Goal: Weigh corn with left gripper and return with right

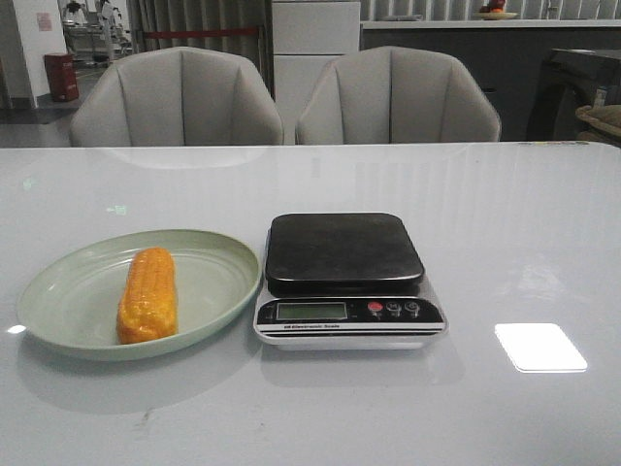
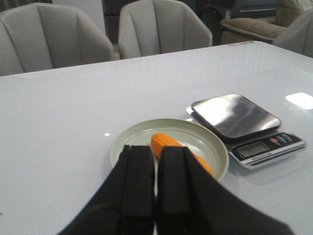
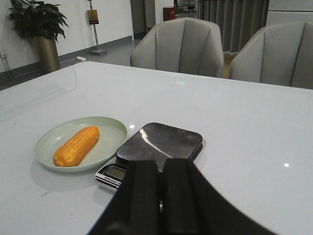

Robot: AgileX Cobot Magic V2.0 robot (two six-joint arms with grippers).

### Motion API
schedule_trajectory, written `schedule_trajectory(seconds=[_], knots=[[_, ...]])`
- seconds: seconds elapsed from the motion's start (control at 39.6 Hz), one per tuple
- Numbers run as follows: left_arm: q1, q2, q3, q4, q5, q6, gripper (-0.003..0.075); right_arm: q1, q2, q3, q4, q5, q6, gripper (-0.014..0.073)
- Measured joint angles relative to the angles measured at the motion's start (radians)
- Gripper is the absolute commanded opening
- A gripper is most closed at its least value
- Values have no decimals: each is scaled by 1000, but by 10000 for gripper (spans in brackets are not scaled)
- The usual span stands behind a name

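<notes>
Corn [image 1: 147, 295] lies on a green plate [image 1: 58, 291] beside the scale [image 1: 345, 278]; left gripper [image 2: 154, 183] and right gripper [image 3: 160, 196] closed, empty.

Front view: low, level camera at near edge of desk [image 1: 543, 243], facing forward toward two chairs [image 1: 179, 97]; plate [image 1: 58, 311] left of centre, scale [image 1: 344, 252] centre, both close.

Left wrist view: raised above desk, angled down past left gripper [image 2: 155, 181], jaws near together; plate [image 2: 215, 152] just beyond, scale [image 2: 234, 115] farther off.

Right wrist view: raised, angled down past right gripper [image 3: 160, 188]; scale [image 3: 161, 142] near, plate [image 3: 49, 142] left of it.

All three views share plate, corn [image 1: 147, 294], scale, chairs.
</notes>
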Motion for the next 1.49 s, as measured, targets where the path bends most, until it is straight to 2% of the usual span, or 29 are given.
schedule_trajectory(seconds=[0.28,0.58,0.68,1.49], knots=[[238,0,143,-57,-226,0,114,0,0,0,0,-1,0,157],[433,0,195,-99,-288,0,114,0,0,0,0,-1,0,157],[449,0,195,-99,-323,0,114,0,0,0,0,-1,0,157],[449,0,195,-101,-323,0,114,0,0,0,-2,-1,0,157]])
